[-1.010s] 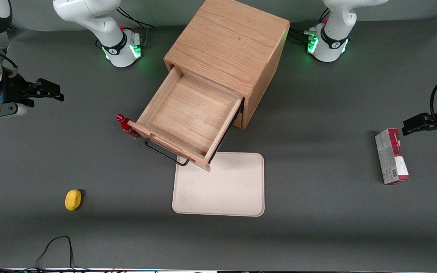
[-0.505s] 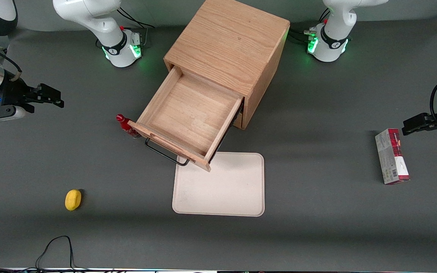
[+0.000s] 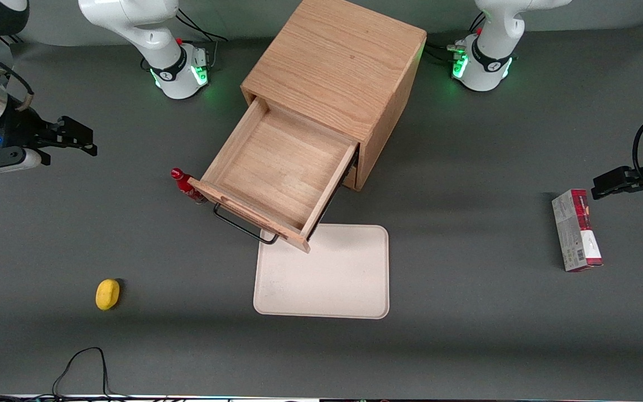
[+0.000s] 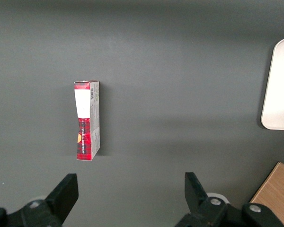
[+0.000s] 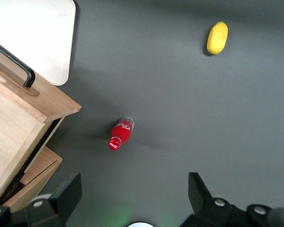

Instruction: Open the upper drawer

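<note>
The upper drawer (image 3: 282, 167) of the light oak cabinet (image 3: 335, 61) stands pulled far out, its inside bare wood, its black bar handle (image 3: 243, 226) toward the front camera. It also shows in the right wrist view (image 5: 16, 123) with its handle (image 5: 14, 64). The lower drawer front (image 5: 42, 168) peeks out under it. My right gripper (image 3: 78, 139) is open and empty, high above the table toward the working arm's end, well apart from the drawer. In the right wrist view the gripper (image 5: 135, 194) has nothing between its spread fingers.
A red bottle (image 3: 186, 186) stands right beside the open drawer's front corner, also in the right wrist view (image 5: 120, 134). A cream tray (image 3: 324, 273) lies in front of the drawer. A yellow lemon (image 3: 107, 293) lies nearer the front camera. A red box (image 3: 576, 229) lies toward the parked arm's end.
My right gripper has shifted only slightly at the working arm's end of the table. The drawer stays open as before.
</note>
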### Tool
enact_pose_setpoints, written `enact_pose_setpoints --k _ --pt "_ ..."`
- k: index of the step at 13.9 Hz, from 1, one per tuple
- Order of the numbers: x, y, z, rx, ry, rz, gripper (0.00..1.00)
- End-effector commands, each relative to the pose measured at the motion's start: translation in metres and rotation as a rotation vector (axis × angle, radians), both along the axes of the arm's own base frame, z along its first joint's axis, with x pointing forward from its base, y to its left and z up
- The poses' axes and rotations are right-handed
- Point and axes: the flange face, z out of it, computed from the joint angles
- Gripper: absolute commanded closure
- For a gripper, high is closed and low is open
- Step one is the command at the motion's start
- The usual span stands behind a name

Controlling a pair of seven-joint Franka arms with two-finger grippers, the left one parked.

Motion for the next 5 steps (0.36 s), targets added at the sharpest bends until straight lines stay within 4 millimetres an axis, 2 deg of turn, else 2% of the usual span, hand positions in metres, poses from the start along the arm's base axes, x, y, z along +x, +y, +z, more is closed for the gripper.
enact_pose_setpoints --k 1,5 --pt "0.0177 -0.0058 -0.0014 0.008 0.033 -0.039 0.00" --pt "0.0180 -0.0092 0.0007 0.010 0.029 -0.045 0.00"
